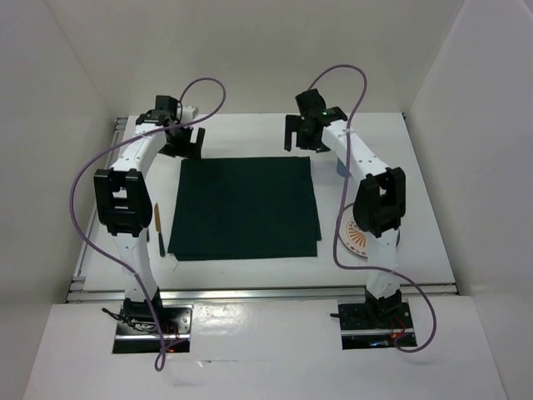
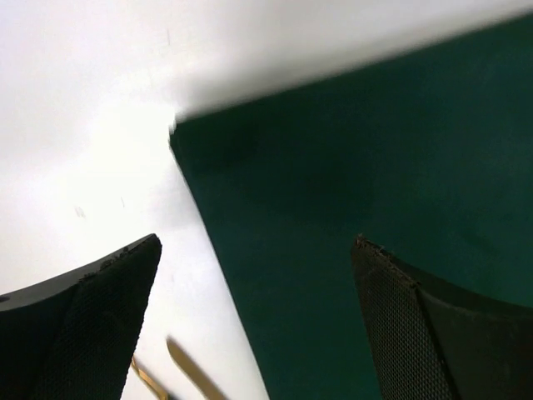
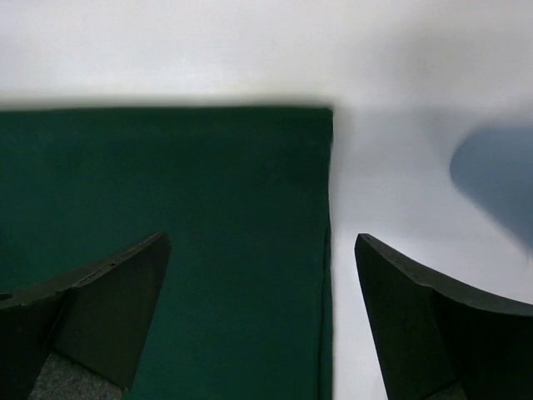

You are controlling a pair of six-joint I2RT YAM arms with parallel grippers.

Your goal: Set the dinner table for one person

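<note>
A dark green square cloth (image 1: 245,207) lies flat in the middle of the white dinner table (image 1: 250,133). My left gripper (image 1: 186,147) hovers open and empty over the cloth's far left corner (image 2: 350,183). My right gripper (image 1: 305,138) hovers open and empty over the cloth's far right corner (image 3: 166,183). Gold-coloured cutlery (image 1: 158,227) lies left of the cloth; two blurred pieces show in the left wrist view (image 2: 193,373). A patterned plate (image 1: 358,237) lies right of the cloth, partly hidden by my right arm.
A pale blue object (image 1: 340,167) sits by the cloth's far right corner, blurred in the right wrist view (image 3: 498,179). White walls enclose the table. An aluminium rail (image 1: 250,292) runs along the near edge.
</note>
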